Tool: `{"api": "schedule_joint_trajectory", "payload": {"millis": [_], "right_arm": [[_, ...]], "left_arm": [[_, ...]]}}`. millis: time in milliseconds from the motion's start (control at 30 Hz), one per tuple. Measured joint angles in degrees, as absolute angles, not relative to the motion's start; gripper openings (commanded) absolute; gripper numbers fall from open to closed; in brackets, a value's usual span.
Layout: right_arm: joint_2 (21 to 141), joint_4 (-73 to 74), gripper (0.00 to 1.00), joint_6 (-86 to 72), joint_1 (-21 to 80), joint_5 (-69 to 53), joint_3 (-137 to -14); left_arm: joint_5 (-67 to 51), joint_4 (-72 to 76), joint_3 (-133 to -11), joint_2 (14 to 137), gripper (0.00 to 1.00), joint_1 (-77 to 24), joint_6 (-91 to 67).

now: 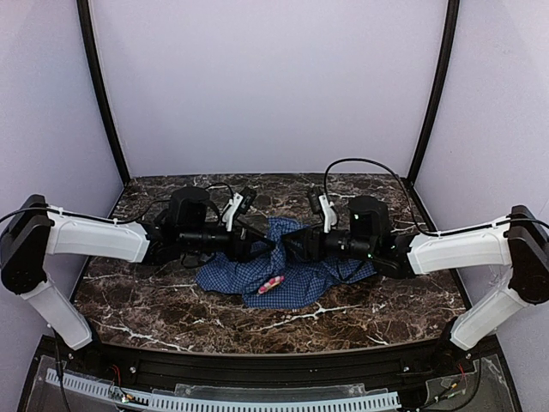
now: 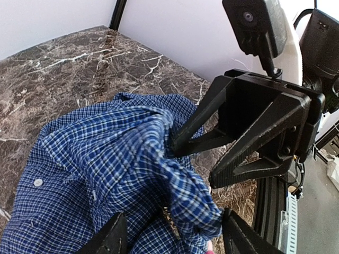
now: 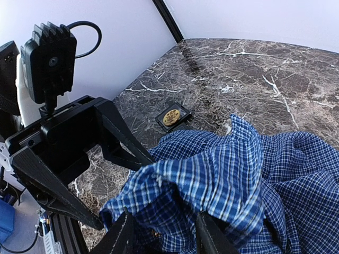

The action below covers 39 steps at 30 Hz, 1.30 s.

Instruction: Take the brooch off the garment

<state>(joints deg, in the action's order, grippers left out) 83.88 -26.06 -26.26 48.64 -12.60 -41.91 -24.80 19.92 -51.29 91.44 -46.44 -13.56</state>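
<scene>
A blue plaid shirt [image 1: 300,276] lies bunched in the middle of the marble table. A pink and red brooch [image 1: 272,284] sits on its near edge; a sliver of it shows at the bottom of the left wrist view [image 2: 210,247]. My left gripper [image 1: 262,246] and right gripper [image 1: 290,247] face each other over the shirt's raised middle. In the left wrist view my left gripper [image 2: 175,238] is open, its fingers wide around a fold of the shirt [image 2: 95,153]. In the right wrist view my right gripper [image 3: 165,235] is open over a raised fold of the shirt [image 3: 222,174].
A small black square holder with a gold round piece [image 3: 172,116] lies on the marble beyond the shirt. The marble table [image 1: 154,300] has a dark front rail. White walls and two black posts close in the back.
</scene>
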Motion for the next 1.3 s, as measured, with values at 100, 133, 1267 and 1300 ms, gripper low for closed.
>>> {"api": "schedule_joint_trajectory", "payload": {"millis": [100, 133, 1267, 1300], "right_arm": [[84.51, -26.72, 0.35, -26.17, 48.64, -12.62, -41.91], [84.82, -26.94, 0.34, -26.22, 48.64, -12.62, -41.91], [86.39, -22.79, 0.0, -19.05, 46.52, -7.62, -48.12], [86.37, -22.57, 0.0, -18.35, 45.91, -7.68, -49.15]], "left_arm": [[-25.52, 18.09, -51.53, 91.46, 0.76, -46.87, -13.1], [-25.65, 17.45, -51.77, 91.53, 0.77, -47.18, -12.71], [-28.53, 11.31, -57.91, 94.63, 0.01, -48.53, -9.98], [-29.43, 11.0, -58.87, 94.11, 0.01, -48.03, -9.34]]}}
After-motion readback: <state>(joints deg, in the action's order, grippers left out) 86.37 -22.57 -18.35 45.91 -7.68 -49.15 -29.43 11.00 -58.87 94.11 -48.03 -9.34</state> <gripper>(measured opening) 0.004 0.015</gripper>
